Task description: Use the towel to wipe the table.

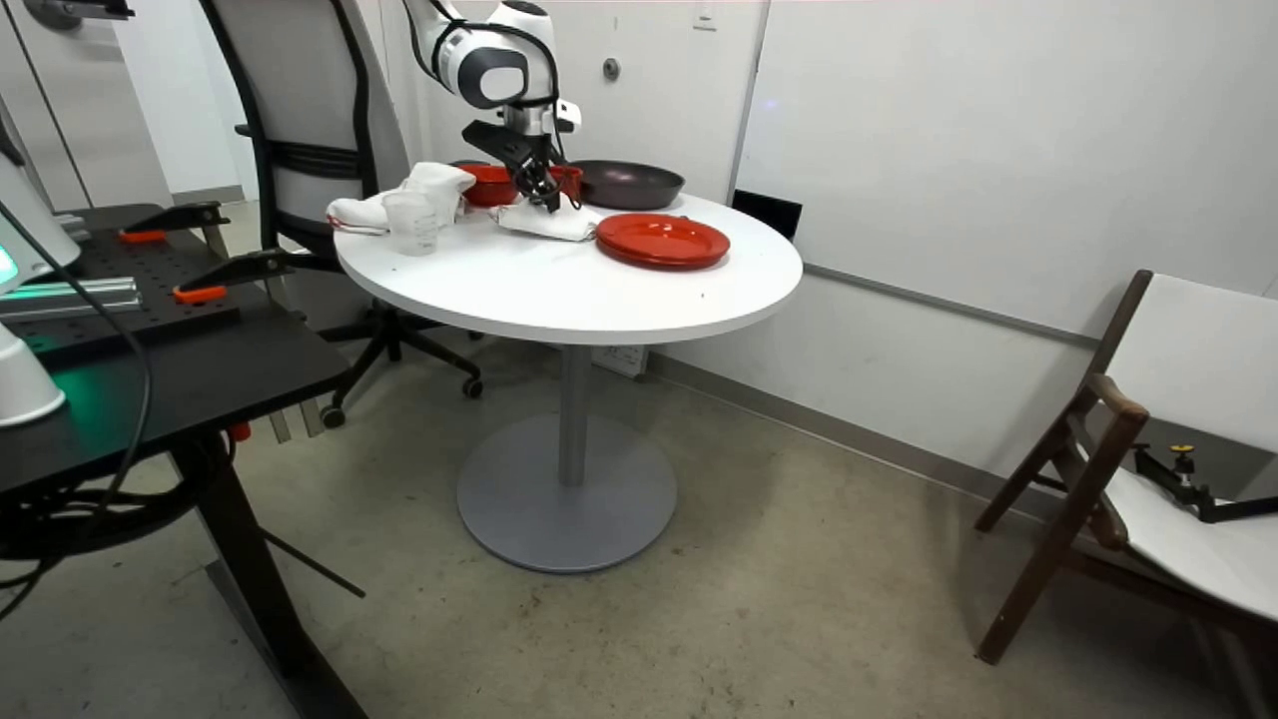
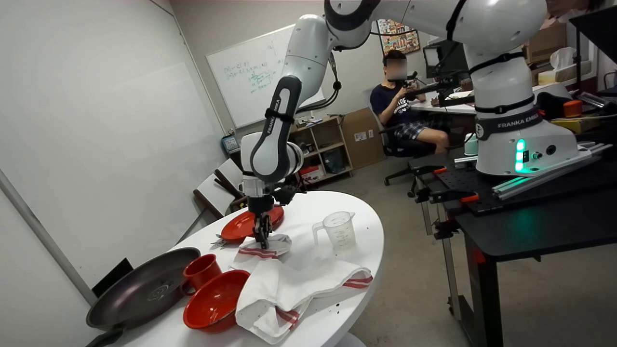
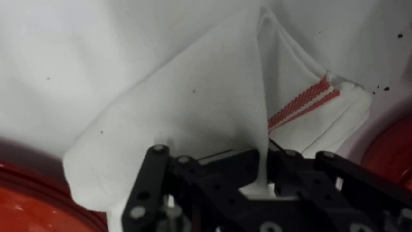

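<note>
Both exterior views overlook the round bench (image 1: pixel 529 285)
An exterior view faces the arm's base (image 2: pixel 528 139); the close wrist view apparently looks straight down.

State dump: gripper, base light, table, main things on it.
gripper: shut on the towel
towel: rumpled, pinched into a fold
base light: lit green
table: dark specks on top
cloth heap: crumpled, not held
measuring cup: upright
red bowl: open side up
red mug: upright
pan: open side up
red plates: stacked, face up

Tool (image 2: pixel 263 243) touches striped towel (image 2: pixel 260 254) on table (image 2: pixel 308 212).
</note>
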`<control>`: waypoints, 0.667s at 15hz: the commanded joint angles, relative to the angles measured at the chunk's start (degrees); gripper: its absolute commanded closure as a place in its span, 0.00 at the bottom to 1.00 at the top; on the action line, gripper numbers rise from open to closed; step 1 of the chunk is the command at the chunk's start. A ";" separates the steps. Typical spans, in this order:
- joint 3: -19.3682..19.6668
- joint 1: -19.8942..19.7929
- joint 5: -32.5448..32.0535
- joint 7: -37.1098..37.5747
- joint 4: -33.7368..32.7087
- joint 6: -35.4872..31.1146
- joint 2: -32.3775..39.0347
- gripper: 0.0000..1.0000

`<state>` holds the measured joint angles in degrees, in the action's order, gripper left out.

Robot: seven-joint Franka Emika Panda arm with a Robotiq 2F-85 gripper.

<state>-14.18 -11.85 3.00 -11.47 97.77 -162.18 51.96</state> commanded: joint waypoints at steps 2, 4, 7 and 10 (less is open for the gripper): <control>0.77 0.36 1.05 -0.75 -2.95 1.48 3.47 1.00; 1.22 0.27 0.93 -0.64 -1.57 1.56 3.97 1.00; 2.34 0.18 0.64 -0.30 0.57 1.56 3.79 1.00; 3.62 0.02 0.32 -0.14 2.48 1.47 2.30 1.00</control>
<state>-12.56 -11.88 2.99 -11.47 97.51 -161.60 55.22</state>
